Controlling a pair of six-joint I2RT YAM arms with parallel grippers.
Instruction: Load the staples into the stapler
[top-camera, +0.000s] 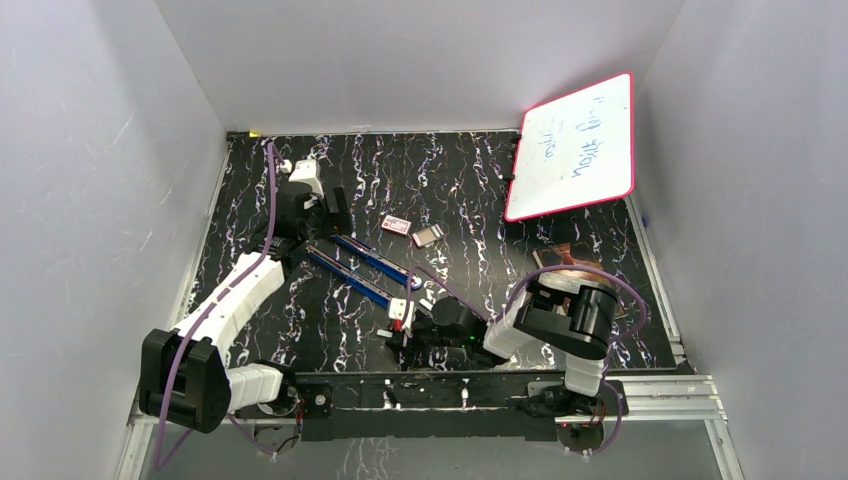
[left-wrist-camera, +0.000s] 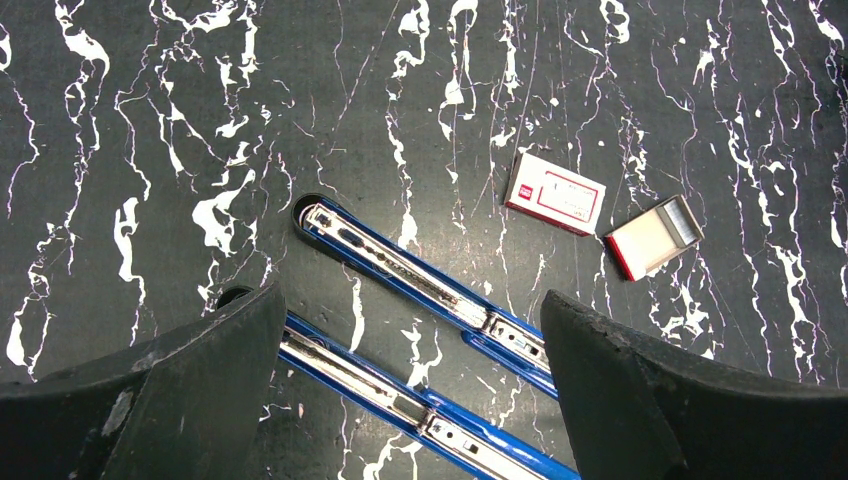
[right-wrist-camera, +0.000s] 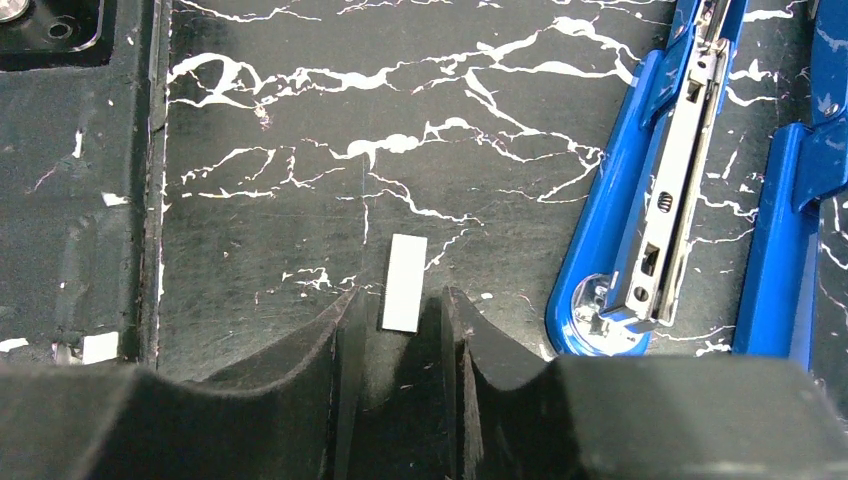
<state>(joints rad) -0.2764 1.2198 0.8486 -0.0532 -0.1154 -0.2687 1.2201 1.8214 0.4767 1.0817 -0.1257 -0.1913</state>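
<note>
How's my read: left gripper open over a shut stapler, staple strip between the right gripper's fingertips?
The stapler lies opened flat, not shut, as the left wrist view shows. The left gripper is open over it; the strip sits between the right gripper's fingertips.

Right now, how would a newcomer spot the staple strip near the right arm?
Find the long blue metal stapler opened flat on the black marbled table. Beside its rounded end, inside the right claw, lies a short silvery-grey staple strip: pale, far smaller than the stapler.
</note>
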